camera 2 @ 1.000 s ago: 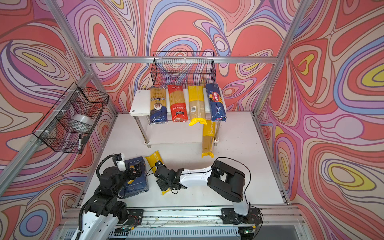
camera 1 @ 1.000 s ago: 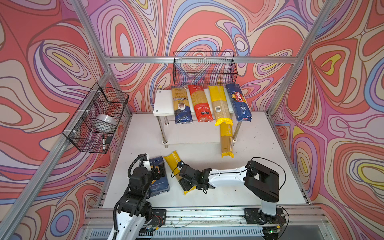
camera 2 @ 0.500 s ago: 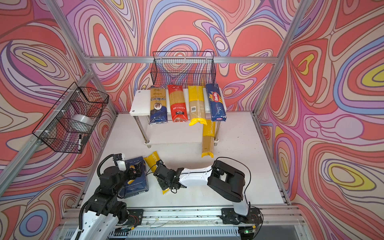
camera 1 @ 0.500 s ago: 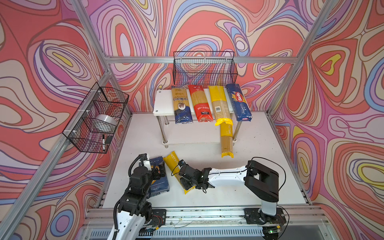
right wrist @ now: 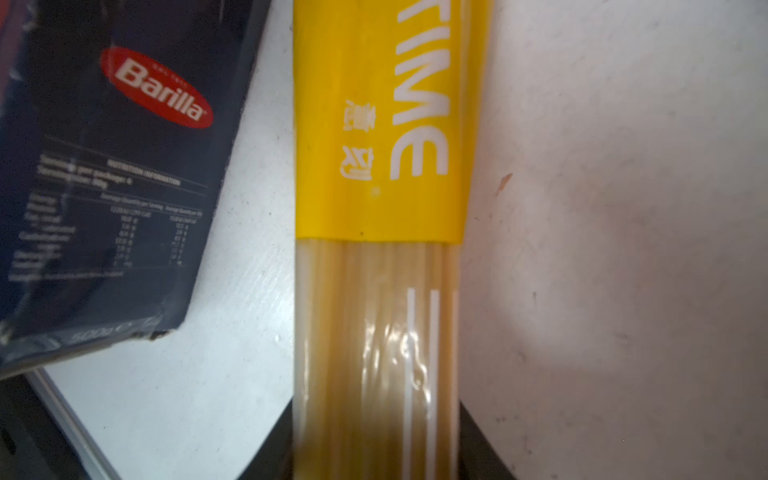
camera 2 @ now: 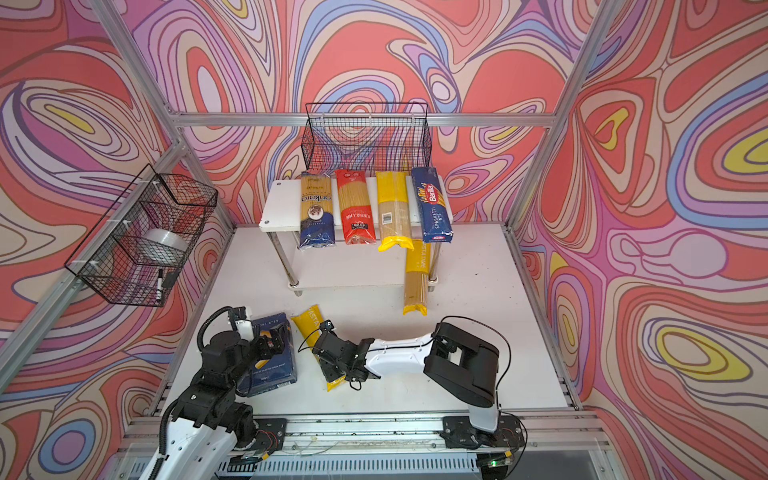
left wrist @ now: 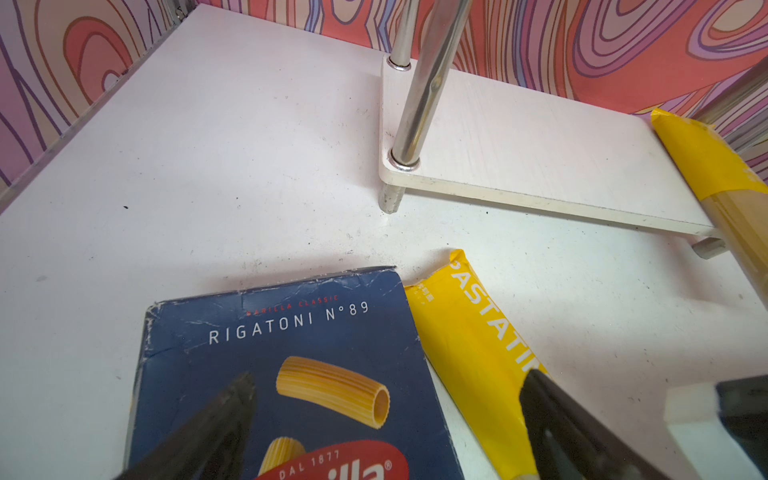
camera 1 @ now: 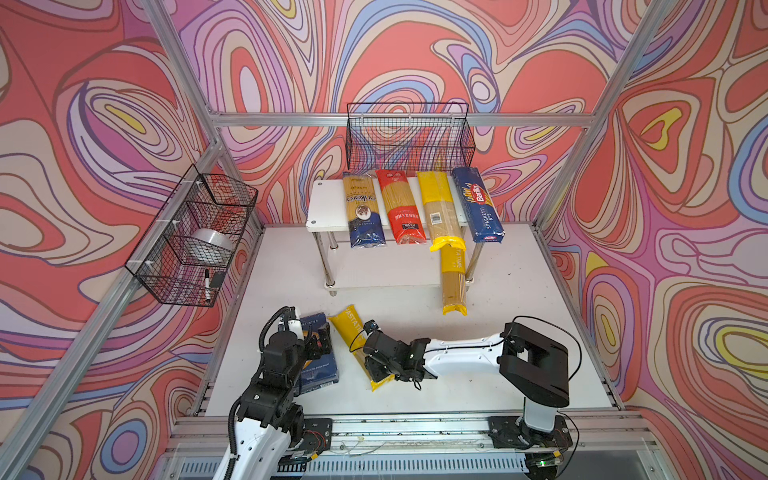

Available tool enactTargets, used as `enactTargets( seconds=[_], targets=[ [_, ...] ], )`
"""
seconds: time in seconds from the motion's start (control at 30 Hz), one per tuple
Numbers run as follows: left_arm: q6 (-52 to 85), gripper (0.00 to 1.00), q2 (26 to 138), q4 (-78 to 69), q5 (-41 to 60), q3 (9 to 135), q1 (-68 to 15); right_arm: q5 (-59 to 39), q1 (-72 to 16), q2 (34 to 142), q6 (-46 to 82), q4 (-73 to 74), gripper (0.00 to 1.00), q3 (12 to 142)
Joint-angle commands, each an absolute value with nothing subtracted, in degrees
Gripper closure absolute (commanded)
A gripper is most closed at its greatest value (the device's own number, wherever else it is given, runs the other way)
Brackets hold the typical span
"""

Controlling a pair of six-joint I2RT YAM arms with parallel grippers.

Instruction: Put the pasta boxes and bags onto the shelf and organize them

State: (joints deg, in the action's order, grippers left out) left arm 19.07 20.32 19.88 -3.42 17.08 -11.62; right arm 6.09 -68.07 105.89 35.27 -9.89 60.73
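Yellow-ended packet: clear film over pale, straight spaghetti strands, with an opaque yellow band and white lettering. It lies flat on the white table near the front, just beside the rigatoni box and well apart from the shelf. Right gripper clamps it, dark jaws pressed to both long sides at the clear middle. Only the right wrist view shows that contact; in both top views the wrist covers it. Left wrist view shows the box's scuffed, creased cardboard corners and the shelf's chrome tube legs. Left gripper is spread wide above box and packet, holding nothing.
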Motion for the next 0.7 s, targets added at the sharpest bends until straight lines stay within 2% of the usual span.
enactTargets(
  seconds=[0.0, 0.1, 0.4, 0.67],
  targets=[
    [18.5, 0.00, 19.5, 18.6, -3.4, 17.3, -11.3, 7.6, -68.4, 101.1, 36.4, -7.9, 0.97, 59.6],
    [18.5, 0.00, 19.2, 18.8, -3.4, 17.2, -11.3, 9.5, -68.4, 96.8, 36.6, -6.7, 1.00, 57.7],
    [18.5, 0.00, 19.3, 18.7, -3.3, 17.3, -11.3, 16.1, -68.2, 86.3, 38.6, -3.9, 1.00, 50.5],
    [18.5, 0.00, 19.3, 18.7, -3.1, 17.2, -11.4, 19.0, -67.0, 81.8, 38.8, -4.4, 1.00, 46.9]
  ],
)
